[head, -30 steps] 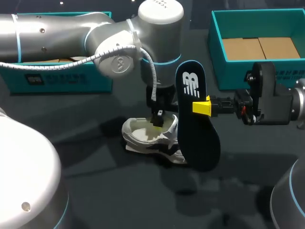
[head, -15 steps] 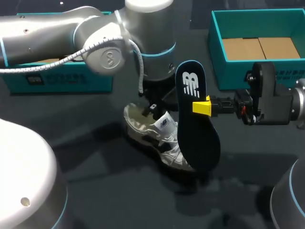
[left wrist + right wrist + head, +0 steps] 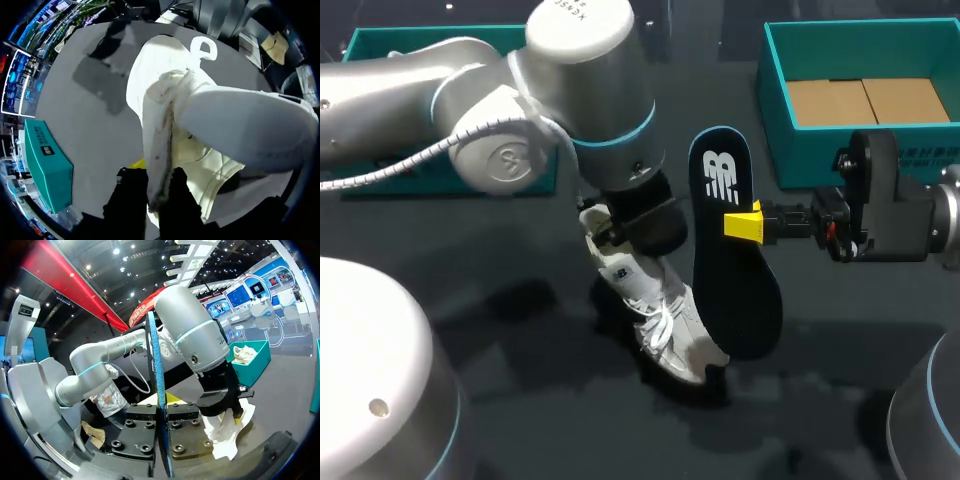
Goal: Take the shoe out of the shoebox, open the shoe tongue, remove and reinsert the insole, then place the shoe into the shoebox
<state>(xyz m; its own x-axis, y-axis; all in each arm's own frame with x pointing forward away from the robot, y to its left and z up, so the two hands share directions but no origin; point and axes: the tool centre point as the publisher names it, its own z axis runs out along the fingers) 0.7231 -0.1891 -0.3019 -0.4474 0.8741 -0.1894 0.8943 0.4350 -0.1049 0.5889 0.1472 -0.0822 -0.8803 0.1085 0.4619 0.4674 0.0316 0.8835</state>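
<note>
Shoe (image 3: 665,325): pale trainer, tipped steeply, toe down towards the table (image 3: 520,400). We judged it light, with a soft upper and a firmer sole.
Hold on shoe: our left gripper (image 3: 158,186) was clamped on the rim of the opening, the wall between both fingers. We judged that rim the soundest grip.
Insole (image 3: 735,270): dark and thin, probably bendy, standing upright just beside the shoe.
Hold on insole: our right gripper (image 3: 745,224) pinched it near mid-length, across its flat faces.
Shoebox (image 3: 775,110): teal and open, well apart from the shoe.

Dim table (image 3: 520,410), soft shadows — glare on the shoe (image 3: 165,65).
</note>
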